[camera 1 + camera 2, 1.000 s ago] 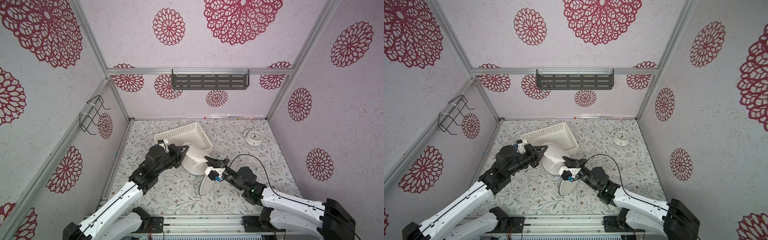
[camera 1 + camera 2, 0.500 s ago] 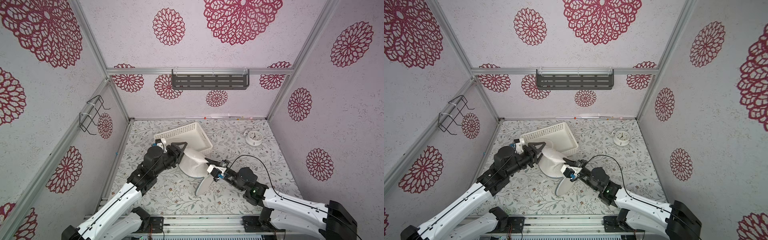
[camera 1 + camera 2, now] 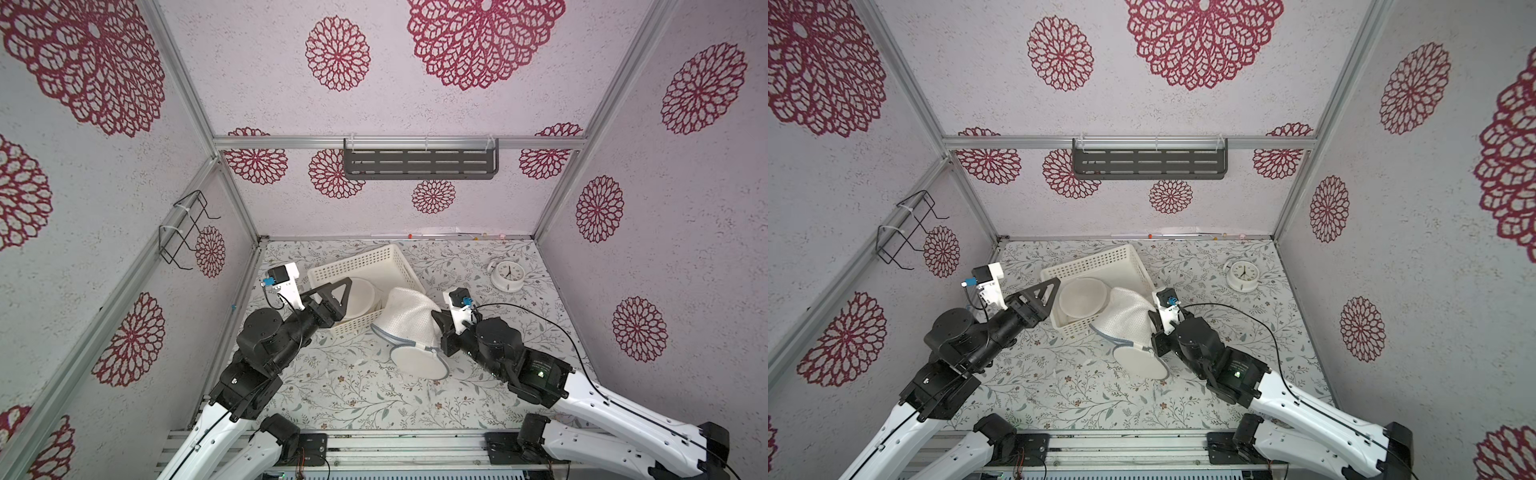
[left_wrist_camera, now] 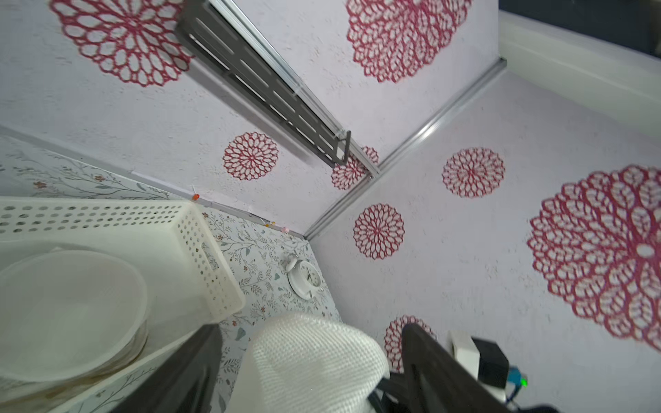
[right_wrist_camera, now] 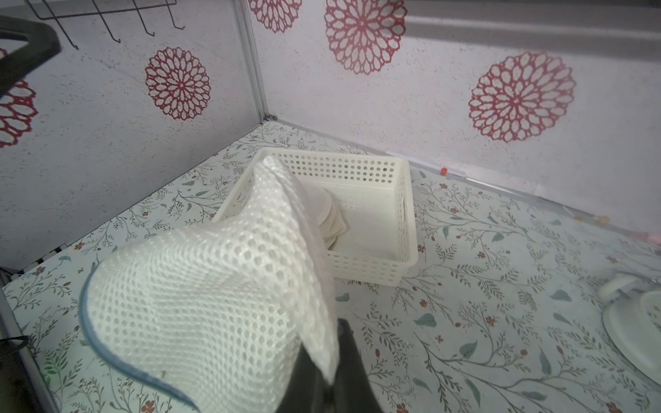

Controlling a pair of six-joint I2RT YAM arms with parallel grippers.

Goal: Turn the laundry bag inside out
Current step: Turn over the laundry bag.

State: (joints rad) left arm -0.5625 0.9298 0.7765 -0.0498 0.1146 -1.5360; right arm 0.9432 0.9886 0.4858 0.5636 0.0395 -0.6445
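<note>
The laundry bag (image 3: pixel 409 316) (image 3: pixel 1127 313) is white mesh with a blue-trimmed mouth. It is held up in the air in front of the basket's near right corner, and a round white flap (image 3: pixel 417 362) hangs from the bag's mouth. My right gripper (image 3: pixel 437 321) (image 5: pixel 331 354) is shut on a fold of the mesh at the bag's right side. My left gripper (image 3: pixel 338 299) (image 3: pixel 1050 299) hangs open over the basket's left part, apart from the bag. In the left wrist view the bag (image 4: pixel 311 361) shows beyond the gap between the spread fingers (image 4: pixel 195 361).
A white perforated basket (image 3: pixel 361 261) (image 4: pixel 107 214) holds a round white bowl-like thing (image 3: pixel 359 297). A white alarm clock (image 3: pixel 505 274) stands at the back right. A grey shelf (image 3: pixel 419 164) hangs on the back wall and a wire rack (image 3: pixel 183 232) on the left wall.
My left gripper let go of the bag, opened and drew back left over the basket. My right gripper closed on the mesh, and the bag sank lower to the right.
</note>
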